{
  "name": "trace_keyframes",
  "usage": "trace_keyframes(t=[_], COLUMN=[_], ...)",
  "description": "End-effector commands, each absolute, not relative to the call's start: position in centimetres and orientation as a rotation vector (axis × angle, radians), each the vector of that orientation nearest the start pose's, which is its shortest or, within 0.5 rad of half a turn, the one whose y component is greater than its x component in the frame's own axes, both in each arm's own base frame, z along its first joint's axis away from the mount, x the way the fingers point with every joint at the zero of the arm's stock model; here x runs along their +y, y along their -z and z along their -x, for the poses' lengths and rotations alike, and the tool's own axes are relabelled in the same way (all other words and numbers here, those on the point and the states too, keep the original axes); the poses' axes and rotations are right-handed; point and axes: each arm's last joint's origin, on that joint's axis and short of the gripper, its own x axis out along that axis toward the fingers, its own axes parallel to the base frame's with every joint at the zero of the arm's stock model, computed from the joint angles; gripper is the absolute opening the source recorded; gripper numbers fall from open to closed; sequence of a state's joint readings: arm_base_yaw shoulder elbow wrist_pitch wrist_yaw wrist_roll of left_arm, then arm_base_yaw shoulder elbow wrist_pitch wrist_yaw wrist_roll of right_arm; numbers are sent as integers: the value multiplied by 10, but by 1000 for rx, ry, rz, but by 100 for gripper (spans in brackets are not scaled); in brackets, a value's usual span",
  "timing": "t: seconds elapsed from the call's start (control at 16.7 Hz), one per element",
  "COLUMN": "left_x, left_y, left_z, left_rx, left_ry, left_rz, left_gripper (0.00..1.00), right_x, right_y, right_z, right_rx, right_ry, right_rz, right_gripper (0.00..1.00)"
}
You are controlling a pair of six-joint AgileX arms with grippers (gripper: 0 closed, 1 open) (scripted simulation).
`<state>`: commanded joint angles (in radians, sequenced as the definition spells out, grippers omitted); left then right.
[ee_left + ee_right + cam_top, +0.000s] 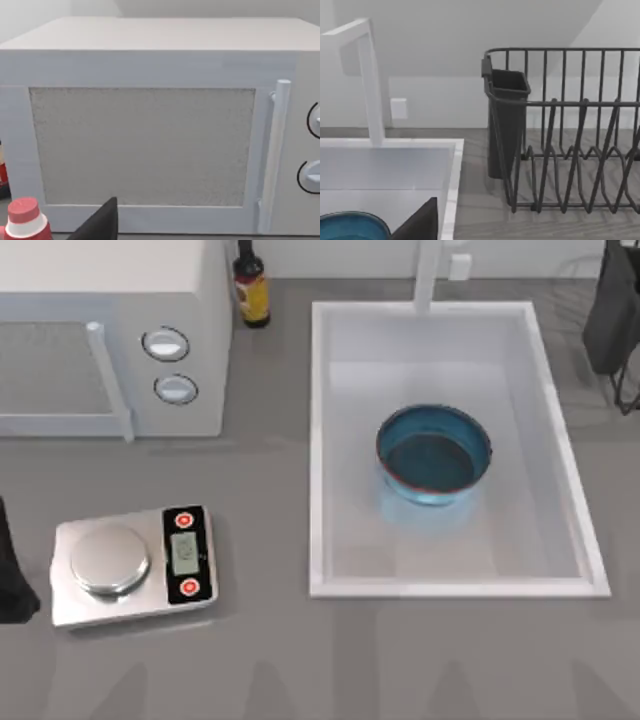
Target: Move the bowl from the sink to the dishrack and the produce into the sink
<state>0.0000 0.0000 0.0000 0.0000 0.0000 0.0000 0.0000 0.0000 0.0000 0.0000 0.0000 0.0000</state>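
A grey countertop [280, 660] runs across the scene, backed by a pale wall. Nearest, on the left, sits a silver kitchen scale [132, 564] with red buttons, and the left arm [12, 570] is parked at the left edge; whether its jaws are released or clenched cannot be told. Right of the scale lies the sink [318, 490], a white basin holding the bowl [434, 453], upright near its middle. Farther back stand the microwave [110, 335], a dark bottle [251, 285] beside it, and the faucet [428, 275]. The right arm [612, 315] hangs at the far right, jaw state likewise unclear, in front of the dishrack [570, 150], which stands just beside the sink.
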Motion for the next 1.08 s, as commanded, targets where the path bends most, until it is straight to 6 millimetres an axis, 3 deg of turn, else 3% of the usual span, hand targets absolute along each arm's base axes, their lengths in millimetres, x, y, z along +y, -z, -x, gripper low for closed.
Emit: trace_keyframes(t=[0.3,0.6,0.72,0.84,1.08], left_x=[-1,-1,-1,-1,-1], left_y=[-160,-160,-160,-160,-160], left_z=[-106,-106,-106,-106,-106], left_rx=[0,0,0,0,0], left_ry=[0,0,0,0,0], left_rz=[0,0,0,0,0], left_gripper=[100,100,100,100,100], right_x=[0,5,9,16,43], right_y=[-172,-231,-265,-293,-311], right_z=[-106,-121,-142,-176,-261], right_rx=[13,143,224,333,613], right_ry=[-14,-29,-35,-44,-72], right_rz=[5,-5,-12,-18,-30], right_gripper=[100,100,100,100,100])
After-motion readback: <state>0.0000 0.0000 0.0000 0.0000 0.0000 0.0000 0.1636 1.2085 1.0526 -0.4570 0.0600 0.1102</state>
